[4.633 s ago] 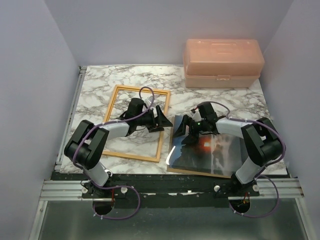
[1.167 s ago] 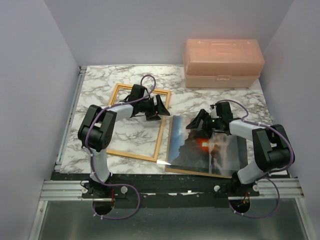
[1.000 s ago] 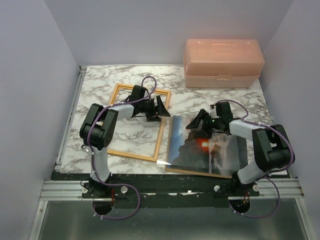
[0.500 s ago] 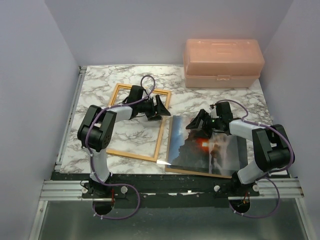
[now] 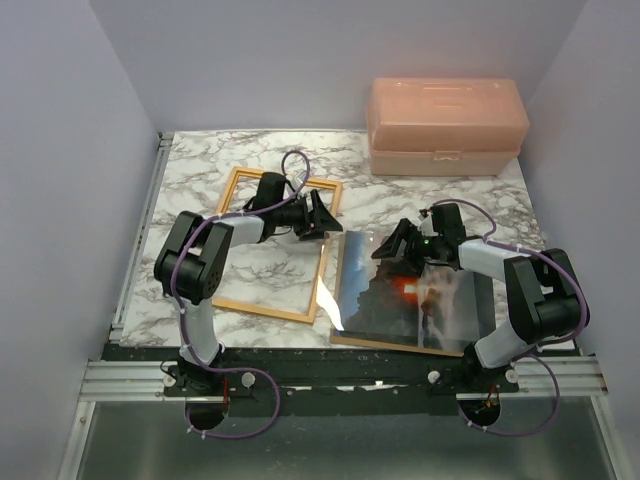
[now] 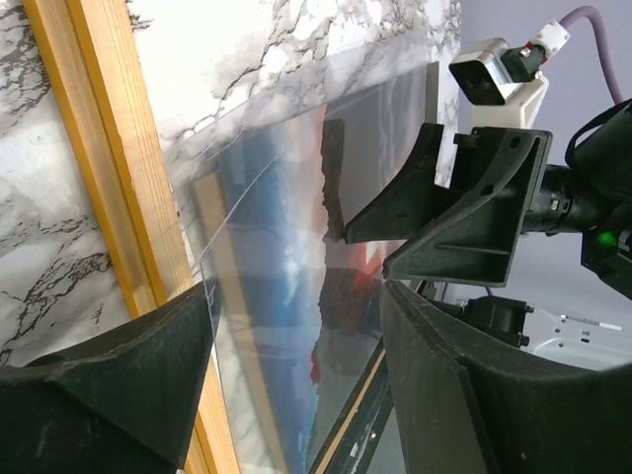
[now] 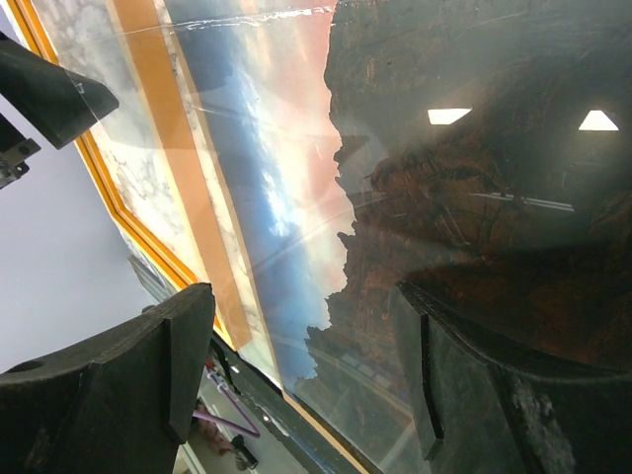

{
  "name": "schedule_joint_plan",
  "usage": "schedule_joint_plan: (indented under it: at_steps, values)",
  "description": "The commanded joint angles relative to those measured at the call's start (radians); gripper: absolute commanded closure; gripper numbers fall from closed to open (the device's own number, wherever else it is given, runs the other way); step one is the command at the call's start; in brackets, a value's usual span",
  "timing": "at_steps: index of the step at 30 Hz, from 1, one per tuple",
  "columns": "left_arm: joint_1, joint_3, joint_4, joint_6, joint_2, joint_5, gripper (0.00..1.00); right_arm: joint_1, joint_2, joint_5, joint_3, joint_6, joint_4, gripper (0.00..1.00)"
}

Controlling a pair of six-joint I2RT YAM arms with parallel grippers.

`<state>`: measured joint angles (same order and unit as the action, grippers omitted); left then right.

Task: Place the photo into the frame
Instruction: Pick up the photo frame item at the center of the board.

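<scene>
While its fingers stand apart, the right hand (image 5: 391, 245) hangs over the photo (image 5: 402, 297); left hand (image 5: 322, 218) gapes alongside.

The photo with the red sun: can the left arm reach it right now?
Probably not cleanly. The left gripper is open right beside the photo, but a clear sheet covers the print, so it would meet that sheet first.

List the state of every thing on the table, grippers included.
Frame: flat on the table, empty, marble showing through.
Photo: face up, right of the frame, not in it.
Clear sheet: over the photo, left edge lifted.
Box: lid shut.
Left gripper: open, at the sheet's edge.
Right gripper: open, over the photo.
</scene>
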<state>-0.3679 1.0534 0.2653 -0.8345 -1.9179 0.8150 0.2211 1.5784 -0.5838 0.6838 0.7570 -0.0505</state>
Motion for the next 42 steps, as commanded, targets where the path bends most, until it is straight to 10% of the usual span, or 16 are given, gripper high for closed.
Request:
schedule_joint_plan:
  at_steps: [1,21,42]
  values:
    - [-0.009,-0.009,0.041,-0.006,-0.041,0.047,0.35,0.019,0.037,0.038,-0.040,-0.048,-0.157,0.20]
    - [-0.051,-0.049,-0.040,0.054,0.056,0.011,0.98,0.020,-0.157,-0.033,-0.016,-0.053,-0.189,0.13]
    - [0.171,-0.395,0.053,-0.020,0.473,0.027,1.00,0.020,-0.440,-0.017,0.026,-0.036,-0.295,0.00]
